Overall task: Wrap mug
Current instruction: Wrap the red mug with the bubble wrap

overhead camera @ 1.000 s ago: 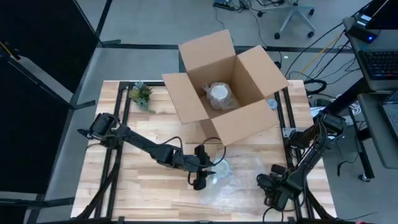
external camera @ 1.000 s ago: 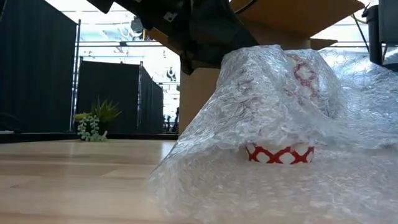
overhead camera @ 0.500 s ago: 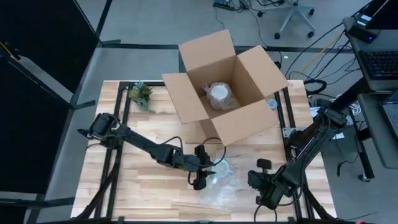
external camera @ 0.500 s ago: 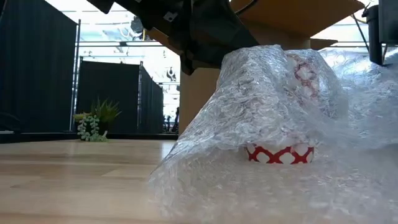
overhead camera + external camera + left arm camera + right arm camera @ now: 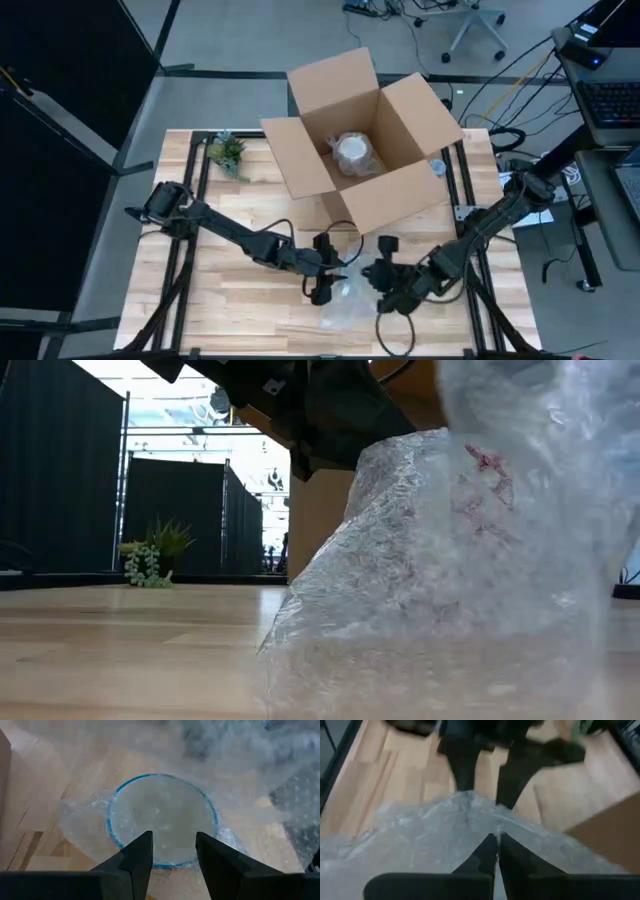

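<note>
Mug [image 5: 478, 495] wrapping is at the fold-over step: we are drawing one flap of the bubble wrap [image 5: 345, 305] across the cup while it sits near the 6 o'clock edge of the desk [image 5: 230, 300]. To do this well, we are judging that the flap should travel low and taut over the top, with no tugging that could tip the cup or slide it out from under the other arm.

Our right tool [image 5: 385, 290] is pinched closed on an edge of the wrap, its fingers [image 5: 490, 851] meeting on the film in the right wrist view. It is sitting at 3 o'clock of the mug, its arm reaching in long and low from the 3 o'clock edge of the desk.

Our left tool [image 5: 322, 278] is hanging over the mug at its 9 o'clock side, fingers [image 5: 137, 857] parted and pointing down at the blue rim under the film, apparently steadying it. That arm is stretching flat across the desk from 9 o'clock.

Beyond, at 12 o'clock, the open cardboard box [image 5: 385, 205] is waiting with another wrapped item inside.
</note>
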Motion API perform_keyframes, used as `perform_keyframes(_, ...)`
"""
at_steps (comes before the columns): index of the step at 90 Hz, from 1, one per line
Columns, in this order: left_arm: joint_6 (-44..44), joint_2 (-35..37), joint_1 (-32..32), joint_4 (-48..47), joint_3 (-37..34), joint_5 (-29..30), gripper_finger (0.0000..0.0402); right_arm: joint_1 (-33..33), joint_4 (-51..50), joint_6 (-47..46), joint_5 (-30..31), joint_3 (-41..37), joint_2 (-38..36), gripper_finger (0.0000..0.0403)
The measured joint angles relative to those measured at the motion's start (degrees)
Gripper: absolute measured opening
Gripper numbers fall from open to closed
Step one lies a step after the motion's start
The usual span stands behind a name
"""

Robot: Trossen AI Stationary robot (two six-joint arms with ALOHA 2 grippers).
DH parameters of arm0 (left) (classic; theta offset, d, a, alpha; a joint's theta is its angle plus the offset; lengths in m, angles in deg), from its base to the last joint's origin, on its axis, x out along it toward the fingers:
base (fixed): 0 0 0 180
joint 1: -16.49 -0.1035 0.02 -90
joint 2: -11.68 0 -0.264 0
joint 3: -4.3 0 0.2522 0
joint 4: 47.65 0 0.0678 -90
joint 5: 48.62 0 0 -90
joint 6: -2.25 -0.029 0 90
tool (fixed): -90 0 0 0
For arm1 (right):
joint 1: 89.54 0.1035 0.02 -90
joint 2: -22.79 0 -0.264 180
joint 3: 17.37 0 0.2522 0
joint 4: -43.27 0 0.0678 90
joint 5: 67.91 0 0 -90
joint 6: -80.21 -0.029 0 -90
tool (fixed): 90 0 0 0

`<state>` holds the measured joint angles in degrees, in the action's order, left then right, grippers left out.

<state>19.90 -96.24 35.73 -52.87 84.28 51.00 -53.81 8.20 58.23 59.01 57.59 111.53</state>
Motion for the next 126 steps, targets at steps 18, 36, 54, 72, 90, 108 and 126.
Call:
perform_keyframes(18, 0.00, 0.00, -0.08, 0.09, 0.01, -0.15, 0.0141, -3.46, 6.34, -0.81, -6.38, -3.92, 2.18, 0.0000)
perform_keyframes(36, 0.09, 1.52, 0.01, -1.07, 0.00, -0.63, 0.0141, -4.19, 6.50, -3.25, -7.85, -4.73, 5.66, 0.0000)
perform_keyframes(54, 1.53, 6.77, 1.07, -3.01, -0.20, -0.63, 0.0141, -4.37, 6.75, -2.87, -9.65, -4.61, 6.36, 0.0000)
perform_keyframes(72, -1.66, 8.47, 1.40, 1.76, 0.00, 2.47, 0.0141, -4.71, 6.75, -2.32, -10.00, -4.65, 6.41, 0.0000)
perform_keyframes(90, -0.56, 1.65, -0.57, 3.55, -0.02, 2.47, 0.0141, -4.79, 6.85, -2.23, -9.99, -4.67, 6.46, 0.0000)
perform_keyframes(108, 4.17, -4.79, -1.81, 9.44, 0.31, -0.88, 0.0141, -5.04, 7.06, -0.88, -10.34, -4.73, 6.48, 0.0000)
perform_keyframes(126, 4.31, -5.69, -1.89, 9.02, 0.39, -1.27, 0.0141, -5.57, 5.04, 0.64, -14.99, -3.99, 5.11, 0.0000)
